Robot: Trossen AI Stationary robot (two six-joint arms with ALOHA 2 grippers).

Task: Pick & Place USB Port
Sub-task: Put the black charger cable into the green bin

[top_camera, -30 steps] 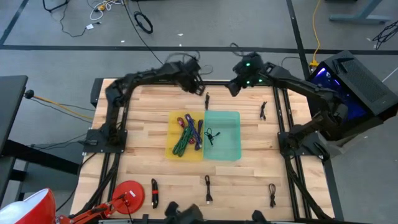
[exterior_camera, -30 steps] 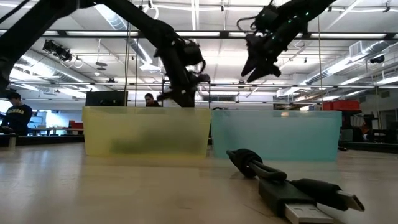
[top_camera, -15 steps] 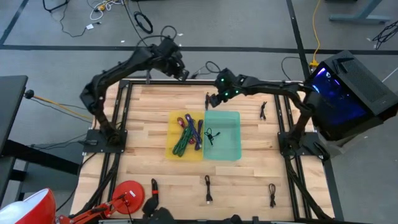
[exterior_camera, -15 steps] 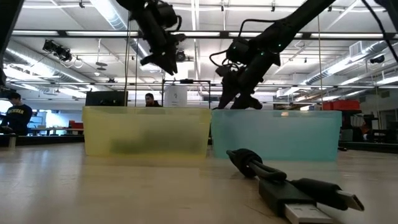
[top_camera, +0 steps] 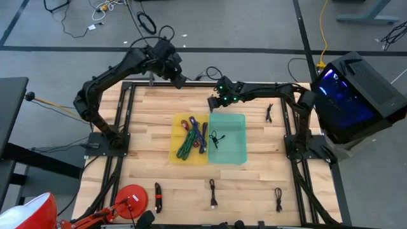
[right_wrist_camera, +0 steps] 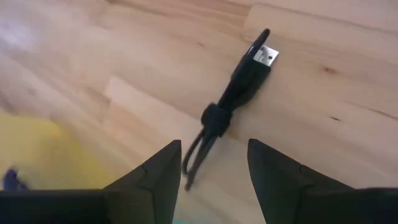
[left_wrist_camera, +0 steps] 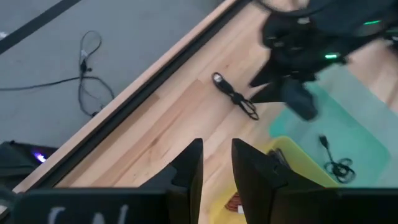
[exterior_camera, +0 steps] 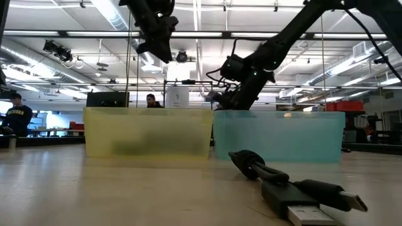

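Behind the green bin, near the table's far edge, I have the right gripper low over a black USB cable lying on the wood, its fingers partly open and holding nothing. My left gripper waits raised over the far left edge, fingers slightly parted, empty

Grey concrete floor w/ loose cables around a wooden table. Open workshop hall behind: strip ceiling lights, exposed ducts, a seated person at far left.
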